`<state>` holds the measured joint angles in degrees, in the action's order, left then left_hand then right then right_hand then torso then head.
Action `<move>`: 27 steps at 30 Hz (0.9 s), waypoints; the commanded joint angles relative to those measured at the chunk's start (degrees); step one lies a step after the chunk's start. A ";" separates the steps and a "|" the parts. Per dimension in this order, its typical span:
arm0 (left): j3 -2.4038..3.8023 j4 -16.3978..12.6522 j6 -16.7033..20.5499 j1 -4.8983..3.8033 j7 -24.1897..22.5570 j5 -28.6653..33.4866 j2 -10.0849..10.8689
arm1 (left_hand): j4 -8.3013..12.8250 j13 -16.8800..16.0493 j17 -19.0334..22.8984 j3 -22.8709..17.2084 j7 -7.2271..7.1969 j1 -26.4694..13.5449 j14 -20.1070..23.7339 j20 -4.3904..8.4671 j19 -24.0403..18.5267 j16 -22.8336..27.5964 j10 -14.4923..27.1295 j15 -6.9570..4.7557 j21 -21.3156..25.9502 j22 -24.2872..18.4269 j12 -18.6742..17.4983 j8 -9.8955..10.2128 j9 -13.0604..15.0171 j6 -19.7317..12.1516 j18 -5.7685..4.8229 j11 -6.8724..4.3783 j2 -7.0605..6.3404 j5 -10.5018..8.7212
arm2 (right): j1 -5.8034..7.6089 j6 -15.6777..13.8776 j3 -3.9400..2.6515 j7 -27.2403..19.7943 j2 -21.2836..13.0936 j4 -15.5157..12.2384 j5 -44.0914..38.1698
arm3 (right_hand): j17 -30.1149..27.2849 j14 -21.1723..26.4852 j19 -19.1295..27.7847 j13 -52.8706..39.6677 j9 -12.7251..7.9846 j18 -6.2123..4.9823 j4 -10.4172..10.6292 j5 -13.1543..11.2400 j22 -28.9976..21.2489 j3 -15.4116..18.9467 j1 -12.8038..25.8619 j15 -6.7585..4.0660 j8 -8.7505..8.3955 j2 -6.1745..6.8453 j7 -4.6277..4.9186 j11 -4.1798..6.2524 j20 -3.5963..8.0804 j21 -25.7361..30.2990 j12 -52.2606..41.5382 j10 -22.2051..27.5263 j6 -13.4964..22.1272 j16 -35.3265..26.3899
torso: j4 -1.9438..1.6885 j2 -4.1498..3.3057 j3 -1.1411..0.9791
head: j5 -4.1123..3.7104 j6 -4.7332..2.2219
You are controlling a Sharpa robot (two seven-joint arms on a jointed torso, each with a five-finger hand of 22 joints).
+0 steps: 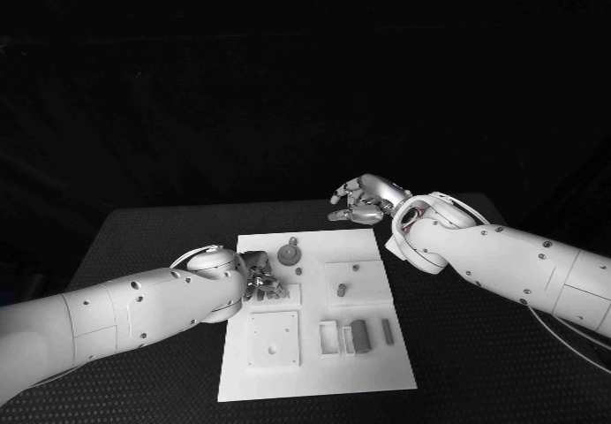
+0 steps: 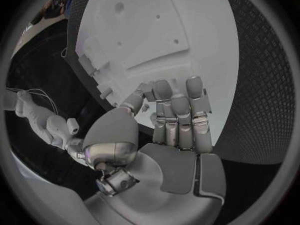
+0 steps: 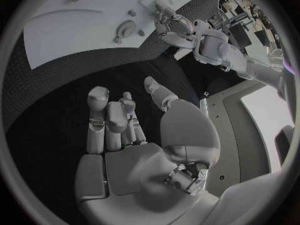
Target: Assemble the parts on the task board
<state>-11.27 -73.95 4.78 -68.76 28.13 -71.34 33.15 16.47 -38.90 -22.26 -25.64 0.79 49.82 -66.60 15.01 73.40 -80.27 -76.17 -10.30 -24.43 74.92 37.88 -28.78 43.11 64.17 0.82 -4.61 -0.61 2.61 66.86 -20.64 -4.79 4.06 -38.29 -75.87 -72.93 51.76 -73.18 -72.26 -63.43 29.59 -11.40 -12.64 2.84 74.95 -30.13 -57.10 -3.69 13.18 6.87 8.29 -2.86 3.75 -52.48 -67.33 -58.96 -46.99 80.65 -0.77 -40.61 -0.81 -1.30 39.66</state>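
- The left robot hand [image 1: 261,281] reaches in over the left edge of the task board [image 1: 319,375], its fingers pointing down at the board's upper-left part; in the left wrist view the fingers [image 2: 178,117] lie close together and bent toward the thumb, and whether they pinch a small piece I cannot tell.
- The task board is a white rectangular plate lying in the middle of the black tabletop [image 1: 153,230], with shallow square recesses and raised blocks on its face.
- A round grey part [image 1: 290,255] with a short stem stands near the board's top edge, just beside the left robot hand's fingertips.
- A small upright grey peg [image 1: 342,287] stands on a raised flat plate at the board's centre-right, apart from both hands.
- Two dark elongated parts [image 1: 360,335] lie side by side in the lower-right section, well apart from the left robot hand.
- The right robot hand [image 1: 360,200] hovers over the tabletop just beyond the board's far-right corner, fingers loosely curled and apart, holding nothing, clear of all the parts.
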 commanded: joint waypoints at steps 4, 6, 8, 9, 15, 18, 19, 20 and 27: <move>-0.34 0.07 0.03 0.53 -0.20 -0.52 -0.35 | 0.04 0.09 0.08 0.06 0.22 2.04 0.06 0.49 0.10 -0.42 0.40 -0.36 -0.13 1.12 0.22 0.13 -0.04 0.24 -0.80 -0.16 1.57 0.16 | -0.03 0.61 -0.02 -0.28 -0.02 -0.06 -0.05 | 0.08 0.08 -0.04 0.10 -0.01 -3.60 0.38 0.23 0.81 0.05 0.62 0.25 -0.11 0.09 1.16 -0.05 0.29 0.26 -0.14 0.30 0.65 -0.30 | -0.01 0.01 -0.01 | -0.03 0.02; -0.37 0.11 0.04 0.63 -0.22 -0.52 -0.38 | 0.06 0.10 0.10 0.02 0.21 2.16 0.05 0.50 0.12 -0.43 0.39 -0.37 -0.14 1.12 0.23 0.13 -0.05 0.24 -0.80 -0.17 1.69 0.16 | -0.03 0.61 -0.02 -0.28 -0.05 -0.07 -0.05 | 0.08 0.08 -0.04 0.10 -0.01 -3.60 0.39 0.23 0.81 0.05 0.62 0.25 -0.11 0.09 1.16 -0.05 0.29 0.26 -0.14 0.30 0.65 -0.30 | 0.01 0.01 -0.01 | -0.02 0.01; -0.38 0.09 0.23 0.71 -0.21 -0.52 -0.36 | 0.10 0.11 0.12 0.00 0.21 2.27 0.05 0.51 0.13 -0.43 0.39 -0.37 -0.13 1.12 0.23 0.14 -0.05 0.24 -0.80 -0.17 1.81 0.16 | -0.03 0.61 -0.02 -0.28 -0.05 -0.08 -0.05 | 0.08 0.08 -0.04 0.10 -0.01 -3.60 0.40 0.23 0.81 0.05 0.63 0.25 -0.12 0.09 1.16 -0.05 0.29 0.27 -0.14 0.30 0.65 -0.30 | 0.01 0.01 -0.01 | -0.03 -0.01; -0.38 0.08 0.33 0.74 -0.22 -0.52 -0.36 | 0.11 0.12 0.13 0.00 0.21 2.32 0.05 0.51 0.13 -0.44 0.40 -0.37 -0.13 1.12 0.23 0.15 -0.05 0.23 -0.80 -0.17 1.89 0.16 | -0.03 0.63 -0.02 -0.28 -0.06 -0.07 -0.04 | 0.08 0.08 -0.04 0.10 -0.01 -3.60 0.40 0.23 0.81 0.05 0.63 0.25 -0.12 0.09 1.16 -0.05 0.30 0.27 -0.14 0.30 0.65 -0.30 | 0.00 0.01 -0.01 | -0.04 0.00; -0.38 0.05 0.90 0.80 -0.34 -0.52 -0.32 | 0.15 0.13 0.18 0.06 0.22 2.45 0.05 0.51 0.12 -0.45 0.42 -0.37 -0.12 1.12 0.22 0.16 -0.05 0.21 -0.82 -0.17 2.14 0.16 | -0.03 0.62 -0.02 -0.26 -0.10 -0.08 -0.04 | 0.08 0.08 -0.04 0.10 -0.01 -3.60 0.43 0.23 0.81 0.05 0.64 0.25 -0.12 0.11 1.16 -0.05 0.30 0.27 -0.14 0.31 0.66 -0.31 | -0.01 0.01 0.00 | -0.10 0.03; -0.38 0.07 0.91 0.81 -0.40 -0.52 -0.30 | 0.18 0.14 0.20 0.09 0.23 2.54 0.05 0.51 0.11 -0.46 0.42 -0.37 -0.12 1.12 0.23 0.17 -0.05 0.20 -0.82 -0.17 2.21 0.16 | -0.03 0.62 -0.02 -0.26 -0.10 -0.08 -0.04 | 0.08 0.08 -0.04 0.11 -0.01 -3.60 0.44 0.23 0.81 0.05 0.65 0.25 -0.12 0.11 1.16 -0.05 0.30 0.28 -0.14 0.31 0.66 -0.31 | -0.01 0.02 0.01 | -0.10 0.00; -0.38 0.06 0.84 0.81 -0.41 -0.52 -0.28 | 0.19 0.14 0.20 0.10 0.23 2.55 0.06 0.51 0.11 -0.46 0.42 -0.37 -0.12 1.12 0.23 0.17 -0.05 0.19 -0.82 -0.17 2.22 0.16 | -0.03 0.62 -0.02 -0.26 -0.10 -0.09 -0.04 | 0.08 0.08 -0.04 0.11 -0.01 -3.60 0.45 0.23 0.81 0.05 0.65 0.25 -0.12 0.11 1.16 -0.05 0.30 0.28 -0.14 0.31 0.66 -0.31 | -0.02 0.03 0.01 | -0.11 -0.01; -0.39 0.06 0.84 0.81 -0.42 -0.52 -0.26 | 0.20 0.15 0.20 0.10 0.23 2.58 0.06 0.51 0.11 -0.46 0.43 -0.37 -0.12 1.12 0.22 0.17 -0.06 0.19 -0.82 -0.17 2.24 0.16 | -0.03 0.63 -0.02 -0.25 -0.12 -0.10 -0.04 | 0.08 0.08 -0.04 0.11 -0.01 -3.60 0.45 0.23 0.81 0.05 0.65 0.25 -0.12 0.12 1.16 -0.05 0.30 0.28 -0.14 0.31 0.66 -0.31 | -0.03 0.03 0.01 | -0.13 -0.01; -0.39 0.06 1.41 0.82 0.12 -0.66 -0.03 | 0.16 0.17 0.25 0.23 0.24 2.71 0.06 0.50 0.10 -0.49 0.43 -0.36 -0.11 1.13 0.23 0.18 -0.05 0.17 -0.82 -0.16 2.53 0.16 | -0.03 0.63 -0.02 -0.24 -0.15 -0.10 -0.04 | 0.09 0.07 -0.05 0.11 -0.01 -3.60 0.47 0.23 0.82 0.04 0.65 0.25 -0.13 0.12 1.16 -0.05 0.30 0.29 -0.15 0.31 0.67 -0.32 | -0.03 0.04 0.01 | -0.14 0.03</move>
<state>-11.35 -73.95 5.98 -68.41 27.89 -71.46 33.22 16.44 -38.79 -22.07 -25.31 0.78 49.78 -66.51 15.14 73.72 -80.54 -76.02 -10.23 -24.43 74.91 37.88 -28.85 43.06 64.16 0.82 -4.76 -0.57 2.47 66.86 -20.58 -4.79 4.07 -38.42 -75.88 -72.91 51.76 -73.18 -72.25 -63.38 29.59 -11.40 -12.48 2.84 74.95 -29.97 -57.10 -3.69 13.18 6.87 8.47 -2.86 3.55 -52.48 -67.33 -58.96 -47.05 80.65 -0.80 -40.58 -0.80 -1.41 39.69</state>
